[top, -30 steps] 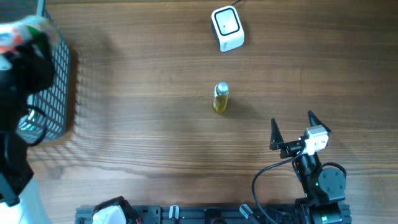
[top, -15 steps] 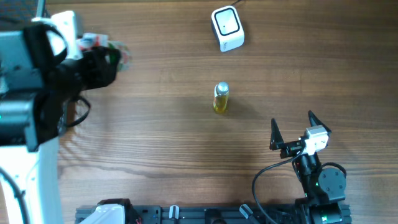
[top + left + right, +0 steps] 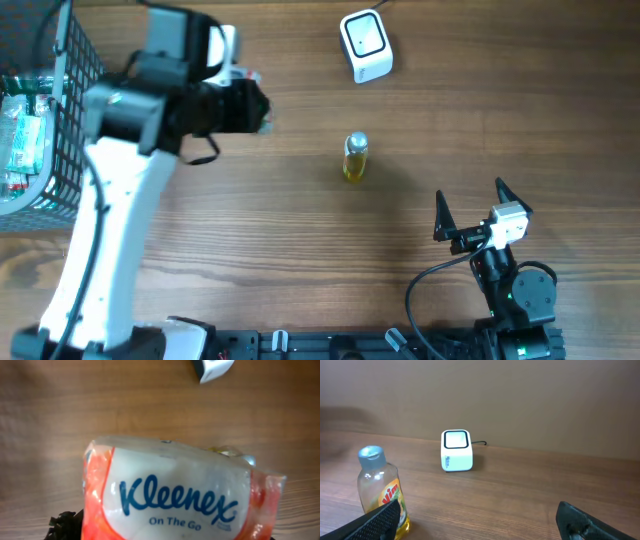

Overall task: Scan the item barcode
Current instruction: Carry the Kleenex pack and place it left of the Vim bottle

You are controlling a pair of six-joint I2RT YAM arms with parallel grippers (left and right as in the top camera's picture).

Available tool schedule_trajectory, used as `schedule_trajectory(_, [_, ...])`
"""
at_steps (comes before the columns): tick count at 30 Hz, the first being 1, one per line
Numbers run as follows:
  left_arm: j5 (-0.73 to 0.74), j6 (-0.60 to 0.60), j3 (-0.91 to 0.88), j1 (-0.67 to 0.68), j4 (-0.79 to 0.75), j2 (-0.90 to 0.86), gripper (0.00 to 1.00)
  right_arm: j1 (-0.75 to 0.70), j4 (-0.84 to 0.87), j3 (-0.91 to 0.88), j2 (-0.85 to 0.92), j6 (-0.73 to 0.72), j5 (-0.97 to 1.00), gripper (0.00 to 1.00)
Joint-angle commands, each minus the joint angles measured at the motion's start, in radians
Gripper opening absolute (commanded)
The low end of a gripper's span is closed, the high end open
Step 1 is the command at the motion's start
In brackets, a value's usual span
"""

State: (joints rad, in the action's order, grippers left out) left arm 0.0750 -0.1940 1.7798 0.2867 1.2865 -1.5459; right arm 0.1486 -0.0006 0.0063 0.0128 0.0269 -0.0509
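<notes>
A: Where is the item?

B: The tissue pack (image 3: 170,495) is in the air over the desk (image 3: 300,250), clamped in the left hand (image 3: 235,105). In the left wrist view its branded face fills most of the frame's lower half and its long axis runs crosswise to the fingers. I see no barcode on that face.

A: And the scanner?

B: The scanner (image 3: 365,45) sits at the far edge, off to the robot's right of the pack and a little farther out. Its corner shows above the pack in the wrist view. The left hand is the nearer one, so I judge the carry goes rightward and down toward the desk, left of the bottle.

A: The other arm?

B: The right hand (image 3: 470,195) is parked near the base, jaws spread wide, holding nothing.

A: Count?

B: One pack held, one scanner, one yellow bottle (image 3: 355,157) upright mid-desk and nearer the robot than the scanner, and one wire basket (image 3: 75,90) at the left. I cannot count its packets.
</notes>
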Motion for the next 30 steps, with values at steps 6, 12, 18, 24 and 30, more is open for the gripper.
schedule_trajectory(6, [-0.159,-0.203,-0.164,0.069,-0.137,-0.094,0.41,-0.004,0.003,-0.001,-0.003,-0.002,0.009,1.00])
schedule_trajectory(12, [-0.159,-0.211,-0.320,0.071,-0.294,-0.094,0.42,-0.004,0.003,-0.001,-0.003,-0.002,0.009,1.00])
schedule_trajectory(18, [-0.158,-0.212,-0.442,0.071,-0.413,-0.095,0.43,-0.004,0.003,-0.001,-0.003,-0.002,0.009,1.00])
schedule_trajectory(24, [-0.158,-0.212,-0.531,0.072,-0.523,-0.103,0.42,-0.004,0.003,-0.001,-0.003,-0.002,0.010,1.00])
schedule_trajectory(30, [-0.143,-0.230,-0.607,0.103,-0.539,-0.113,0.42,-0.004,0.003,-0.001,-0.003,-0.002,0.010,1.00])
